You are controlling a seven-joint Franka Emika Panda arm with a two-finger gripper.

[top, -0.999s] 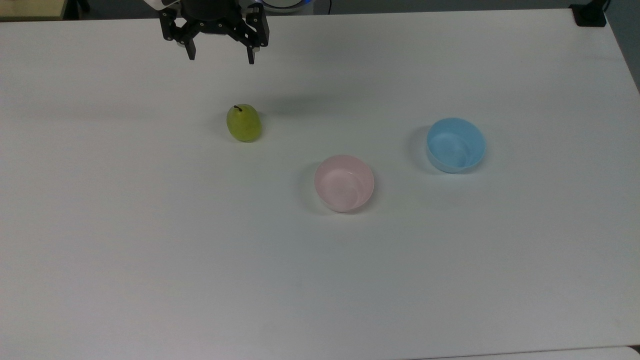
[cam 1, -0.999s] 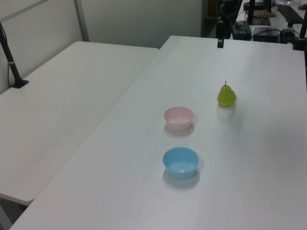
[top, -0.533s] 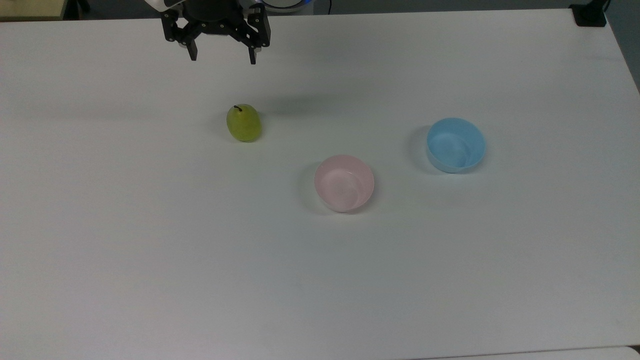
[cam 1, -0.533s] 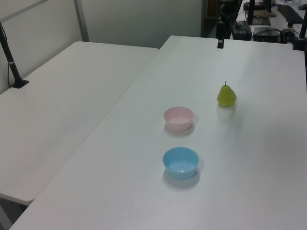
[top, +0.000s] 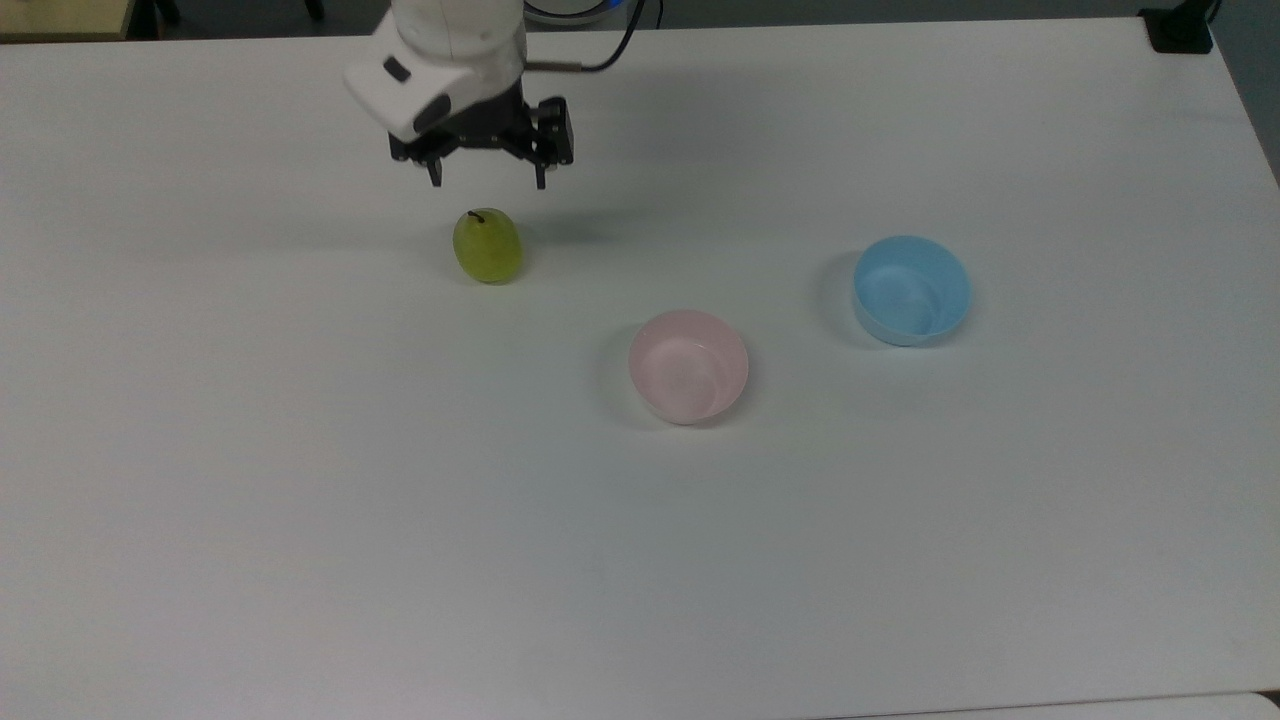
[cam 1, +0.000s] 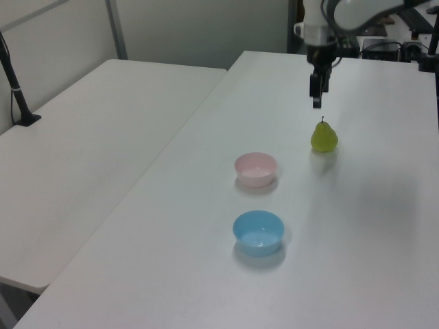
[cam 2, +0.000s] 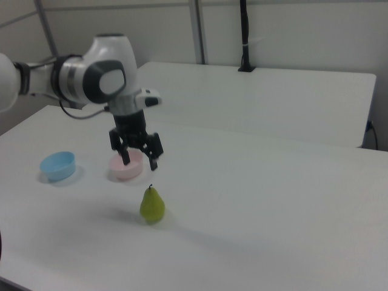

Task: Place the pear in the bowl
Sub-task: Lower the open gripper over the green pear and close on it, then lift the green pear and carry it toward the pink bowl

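Top view puts the black two-finger gripper under its white wrist housing, its jaws spread apart with nothing between them, hanging in the air just short of the small glossy yellow-green pear with its short dark stem. The pear stands upright on the plain white table, untouched, and the pale pink round plastic bowl sits well apart from it, toward the top view's lower right, with a light blue round plastic bowl farther off to the top view's right. My judgement is that the approach is under way and the grasp is not yet made. The likeliest trouble is the fruit's smooth rounded skin: if the fingers close off-centre or too high on the tapering neck, it could squirt out and roll. A descent that is misaligned could also knock it over by the stem. The two similar bowls invite a drop into the wrong one. The right view shows what the top view hides, namely the clear vertical gap between the gripper and the pear. The left view lines up gripper, pear and both bowls along the table.
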